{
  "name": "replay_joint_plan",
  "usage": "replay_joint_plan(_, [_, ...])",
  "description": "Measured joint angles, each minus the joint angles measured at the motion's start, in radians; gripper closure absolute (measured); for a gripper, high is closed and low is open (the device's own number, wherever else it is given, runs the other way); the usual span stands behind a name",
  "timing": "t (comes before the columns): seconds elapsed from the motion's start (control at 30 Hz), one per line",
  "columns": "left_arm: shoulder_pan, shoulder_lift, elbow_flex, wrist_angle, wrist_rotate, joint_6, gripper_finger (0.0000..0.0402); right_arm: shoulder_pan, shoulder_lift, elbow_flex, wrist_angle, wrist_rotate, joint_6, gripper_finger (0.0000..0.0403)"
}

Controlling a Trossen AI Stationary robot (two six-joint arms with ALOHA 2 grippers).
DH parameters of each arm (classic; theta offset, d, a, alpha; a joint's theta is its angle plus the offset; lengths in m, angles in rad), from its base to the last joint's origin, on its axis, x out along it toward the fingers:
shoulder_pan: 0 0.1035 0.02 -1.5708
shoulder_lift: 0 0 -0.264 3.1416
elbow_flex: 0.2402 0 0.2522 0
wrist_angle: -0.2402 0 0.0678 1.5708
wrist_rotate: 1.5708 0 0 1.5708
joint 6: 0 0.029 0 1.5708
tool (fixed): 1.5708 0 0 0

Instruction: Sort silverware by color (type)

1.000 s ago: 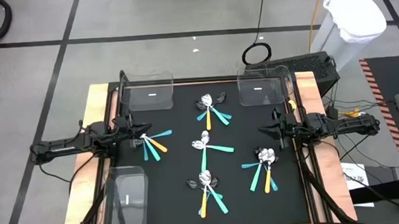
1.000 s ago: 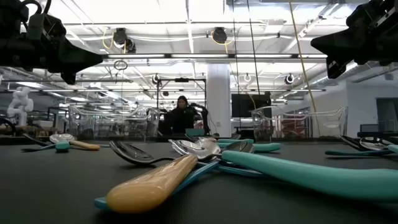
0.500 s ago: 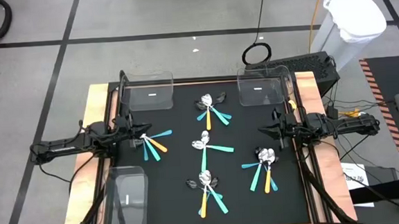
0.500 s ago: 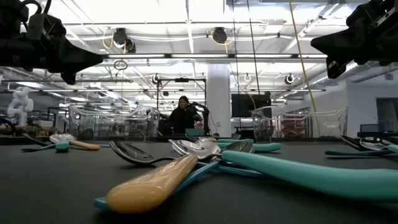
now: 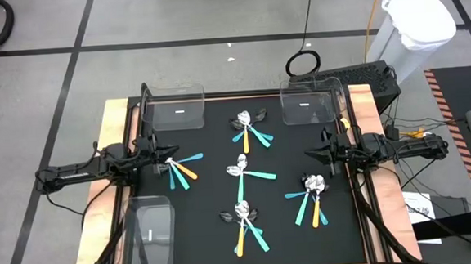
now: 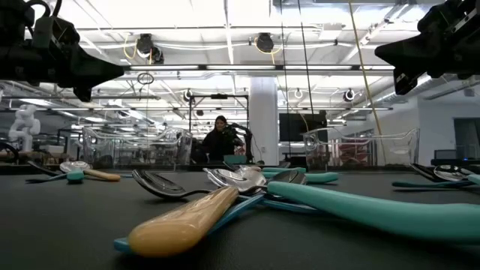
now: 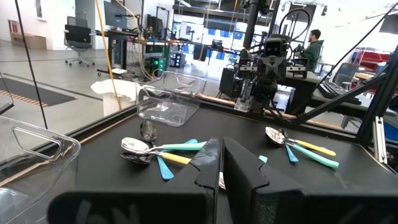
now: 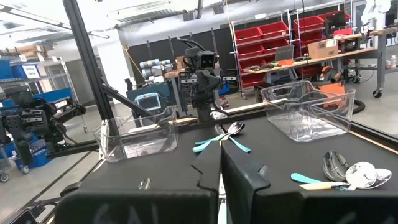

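The silverware (image 5: pixel 246 176) lies in five small clusters on the black surface (image 5: pixel 218 248): teal, yellow and blue near 9, 12 and 6 o'clock, only teal at the centre, and teal, yellow and blue toward 4 o'clock. The left tool (image 5: pixel 165 156) hangs at 9 o'clock with fingers pressed together, empty, above the nearest cluster (image 5: pixel 180 170). The right tool (image 5: pixel 310 153) hangs at 3 o'clock, likewise pressed together and empty.

Three clear plastic bins (image 5: pixel 174 108) sit on a black-topped table (image 5: pixel 214 190) with a wooden rim, two at the far corners and one at the near left corner. Beyond it, a white-lined trash can (image 5: pixel 413 24) stands on the grey floor, and a person (image 6: pixel 219 138) in dark clothing stands in the workshop behind.
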Motion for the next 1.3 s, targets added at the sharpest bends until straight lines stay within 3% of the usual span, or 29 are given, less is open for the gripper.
replay_joint_plan(0.4, [0.0, 0.0, 0.0, 0.0, 0.0, 0.0, 0.0379, -0.004, 0.0, 0.0, -0.009, -0.004, -0.027, 0.0392])
replay_joint_plan(0.57, [0.0, 0.0, 0.0, 0.0, 0.0, 0.0, 0.0379, 0.002, 0.03, 0.007, -0.076, -0.247, -0.605, 0.0392])
replay_joint_plan(0.63, [0.0, 0.0, 0.0, 0.0, 0.0, 0.0, 0.0379, 0.002, 0.038, 0.007, -0.068, -0.291, -0.768, 0.0392])
replay_joint_plan(0.77, [0.0, 0.0, 0.0, -0.003, 0.0, 0.0, 0.0379, 0.002, 0.039, 0.008, -0.069, -0.277, -0.892, 0.0392])
replay_joint_plan(1.17, [0.0, 0.0, 0.0, 0.036, 0.0, -0.003, 0.0379, 0.002, 0.039, 0.008, -0.071, -0.257, -0.8, 0.0392])
replay_joint_plan(1.3, [0.0, 0.0, 0.0, 0.071, -0.008, -0.071, 0.0379, -0.003, 0.038, 0.008, -0.008, -0.037, -0.852, 0.0392])
